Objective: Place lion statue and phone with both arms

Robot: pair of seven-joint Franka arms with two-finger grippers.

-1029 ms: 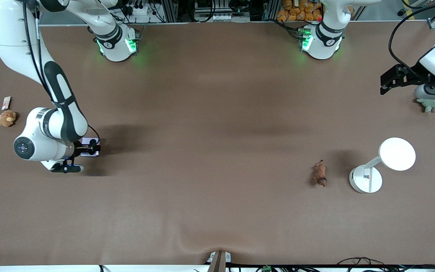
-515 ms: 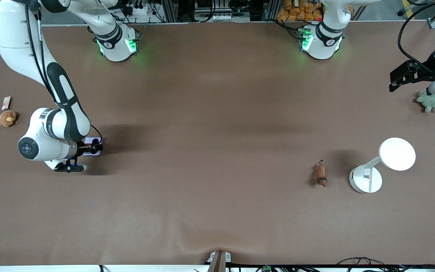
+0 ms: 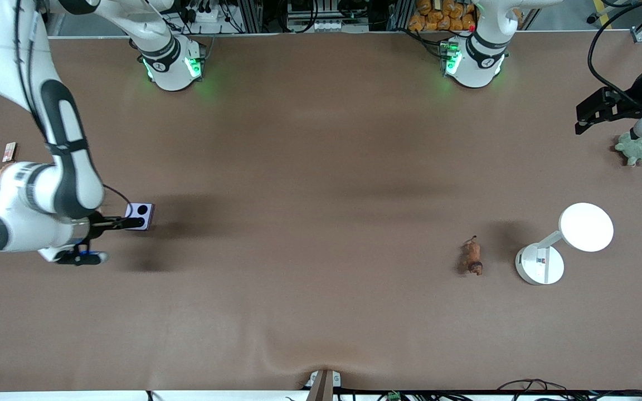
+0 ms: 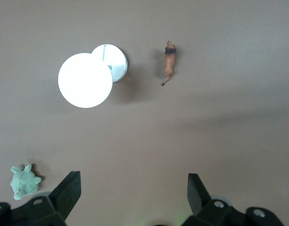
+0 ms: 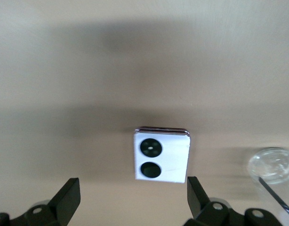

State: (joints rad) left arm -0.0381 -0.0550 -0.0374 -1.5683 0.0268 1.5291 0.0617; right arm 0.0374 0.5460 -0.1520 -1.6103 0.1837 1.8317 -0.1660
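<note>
The lavender phone lies flat on the table toward the right arm's end, its two black lenses up. My right gripper hangs open just off the phone, which lies free ahead of its spread fingers. The brown-orange lion statue lies on the table toward the left arm's end, beside the lamp's base; it also shows in the left wrist view. My left gripper is open and empty, up in the air over the table's edge at the left arm's end.
A white desk lamp stands beside the lion, its round head lit. A green plush toy sits under the left arm. A small white-and-red card lies at the right arm's end.
My right gripper has opened, let go of the phone and drawn back toward the right arm's end. The phone now lies free. The left arm shifted slightly earlier, then held still.
</note>
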